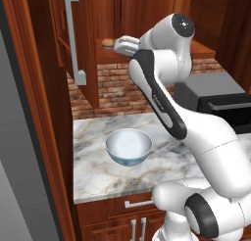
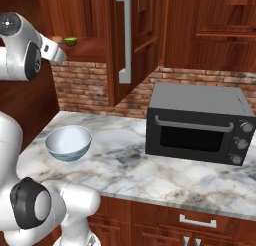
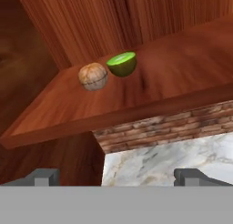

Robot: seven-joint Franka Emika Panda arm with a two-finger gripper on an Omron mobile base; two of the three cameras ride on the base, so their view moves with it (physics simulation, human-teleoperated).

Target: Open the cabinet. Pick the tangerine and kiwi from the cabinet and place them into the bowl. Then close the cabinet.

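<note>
wooden cabinet (image 3: 182, 59) shelf holds tangerine (image 3: 93, 76) touching kiwi (image 3: 122, 64); claw (image 3: 116, 175) wide, empty.

White arm with dark joints rises from lower right of left base view, bends at elbow near centre, forearm angled up to wrist at upper centre. Hand points toward upper left of frame. Gripper (image 3: 116, 176) jaws spread wide, dark fingertips (image 3: 43, 176) at bottom corners of hand view, nothing between.
</note>
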